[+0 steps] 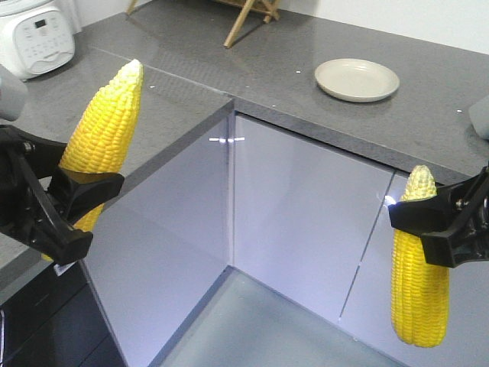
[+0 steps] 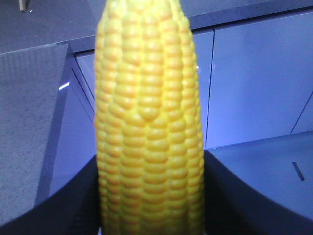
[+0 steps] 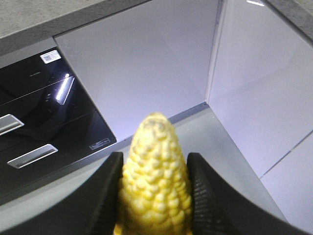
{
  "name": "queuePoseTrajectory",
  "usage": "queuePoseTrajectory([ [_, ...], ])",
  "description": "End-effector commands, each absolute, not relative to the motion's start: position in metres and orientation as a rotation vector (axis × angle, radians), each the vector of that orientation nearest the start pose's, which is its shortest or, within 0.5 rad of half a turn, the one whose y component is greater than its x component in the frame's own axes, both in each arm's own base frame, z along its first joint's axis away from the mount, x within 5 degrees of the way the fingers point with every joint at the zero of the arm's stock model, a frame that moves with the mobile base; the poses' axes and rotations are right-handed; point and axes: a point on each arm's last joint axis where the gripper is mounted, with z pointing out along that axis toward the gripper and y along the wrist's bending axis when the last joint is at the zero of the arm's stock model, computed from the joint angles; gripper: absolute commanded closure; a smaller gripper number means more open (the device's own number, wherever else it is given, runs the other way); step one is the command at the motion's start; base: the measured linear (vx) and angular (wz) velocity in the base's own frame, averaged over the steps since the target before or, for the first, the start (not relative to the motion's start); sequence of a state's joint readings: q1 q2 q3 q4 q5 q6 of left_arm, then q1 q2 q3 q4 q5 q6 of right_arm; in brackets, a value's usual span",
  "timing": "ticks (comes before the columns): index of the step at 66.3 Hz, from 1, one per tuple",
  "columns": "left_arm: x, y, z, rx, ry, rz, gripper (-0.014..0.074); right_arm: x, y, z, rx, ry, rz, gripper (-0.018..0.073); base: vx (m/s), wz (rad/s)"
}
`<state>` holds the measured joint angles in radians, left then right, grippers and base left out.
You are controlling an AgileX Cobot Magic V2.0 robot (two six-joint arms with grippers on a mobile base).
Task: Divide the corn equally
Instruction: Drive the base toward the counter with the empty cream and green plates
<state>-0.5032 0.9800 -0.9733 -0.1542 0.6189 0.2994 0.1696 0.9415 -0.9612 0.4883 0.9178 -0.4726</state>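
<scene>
Each gripper holds one cob of corn in the air, in front of the grey counter. My left gripper (image 1: 72, 210) is shut on the thick lower part of a cob (image 1: 103, 130) that tilts up to the right, pale tip uppermost. That cob (image 2: 149, 127) fills the left wrist view between the black fingers (image 2: 68, 205). My right gripper (image 1: 432, 218) is shut near the tip of a second cob (image 1: 419, 283), which hangs down below it. Its tip (image 3: 156, 166) shows between the fingers (image 3: 208, 196) in the right wrist view.
A beige plate (image 1: 357, 79) lies on the L-shaped grey countertop (image 1: 267, 69) at the back right. A white cooker (image 1: 34, 38) stands at the back left, and wooden legs (image 1: 244, 19) at the back middle. Pale cabinet doors (image 1: 306, 206) and dark drawers (image 3: 44, 122) lie below.
</scene>
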Motion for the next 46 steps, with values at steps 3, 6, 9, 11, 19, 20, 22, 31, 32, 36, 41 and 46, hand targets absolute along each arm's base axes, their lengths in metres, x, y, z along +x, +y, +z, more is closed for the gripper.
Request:
queuePoseTrajectory([
  [3,0.1726,-0.1043,0.3911,0.699,1.883,-0.314,0.0311,0.1661,0.0619,0.3789,-0.528,2.138,0.444,0.0353,0.05,-0.27],
  [6,0.1726,-0.1043,0.3911,0.699,1.883,-0.314,0.0311,0.1661,0.0619,0.3789,-0.528,2.138,0.444,0.0353,0.06,-0.28],
  [9,0.1726,-0.1043,0.3911,0.699,1.883,-0.314,0.0311,0.1661,0.0619,0.3789,-0.528,2.138,0.444,0.0353,0.06,-0.29],
  [11,0.1726,-0.1043,0.3911,0.699,1.883,-0.314,0.0311,0.1661,0.0619,0.3789,-0.528,2.138,0.444,0.0353,0.06,-0.29],
  [19,0.1726,-0.1043,0.3911,0.699,1.883,-0.314,0.0311,0.1661,0.0619,0.3789,-0.528,2.138,0.444,0.0353,0.07,-0.29],
  [20,0.1726,-0.1043,0.3911,0.699,1.883,-0.314,0.0311,0.1661,0.0619,0.3789,-0.528,2.138,0.444,0.0353,0.08,-0.29],
  [22,0.1726,-0.1043,0.3911,0.699,1.883,-0.314,0.0311,0.1661,0.0619,0.3789,-0.528,2.138,0.444,0.0353,0.08,-0.3],
  [31,0.1726,-0.1043,0.3911,0.699,1.883,-0.314,0.0311,0.1661,0.0619,0.3789,-0.528,2.138,0.444,0.0353,0.08,-0.31],
  [32,0.1726,-0.1043,0.3911,0.699,1.883,-0.314,0.0311,0.1661,0.0619,0.3789,-0.528,2.138,0.444,0.0353,0.08,-0.32],
  [36,0.1726,-0.1043,0.3911,0.699,1.883,-0.314,0.0311,0.1661,0.0619,0.3789,-0.528,2.138,0.444,0.0353,0.08,-0.33],
  [41,0.1726,-0.1043,0.3911,0.699,1.883,-0.314,0.0311,0.1661,0.0619,0.3789,-0.528,2.138,0.444,0.0353,0.09,-0.33],
  [46,0.1726,-0.1043,0.3911,0.699,1.883,-0.314,0.0311,0.166,0.0619,0.3789,-0.529,2.139,0.444,0.0353,0.09,-0.33],
])
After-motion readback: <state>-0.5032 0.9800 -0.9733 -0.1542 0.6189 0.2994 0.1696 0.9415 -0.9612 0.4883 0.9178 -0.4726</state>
